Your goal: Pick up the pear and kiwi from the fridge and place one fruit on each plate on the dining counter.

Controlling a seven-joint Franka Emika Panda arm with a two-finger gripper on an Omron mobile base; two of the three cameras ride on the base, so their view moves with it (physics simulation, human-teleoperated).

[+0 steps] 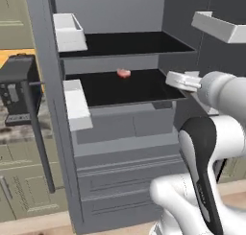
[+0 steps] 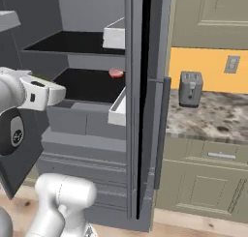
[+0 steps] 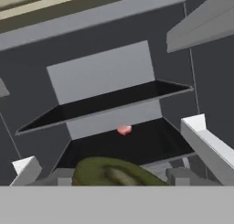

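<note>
The fridge (image 1: 120,128) stands open in front of me, with black shelf recesses and grey drawers below. My gripper (image 1: 170,78) hovers at the front right corner of the lower shelf, pointing into it; from the right base view the gripper (image 2: 59,93) sits left of that shelf. In the hand view a roundish olive-green fruit, the pear (image 3: 114,173), lies close against the bottom between the jaws, which are shut on it. The kiwi, the plates and the dining counter are out of view.
A pink lump (image 1: 123,73) lies at the back of the lower shelf. White door bins (image 1: 77,104) hang on the open left door. The right door edge (image 2: 140,110) stands beside a marble wall counter with a toaster (image 2: 190,88).
</note>
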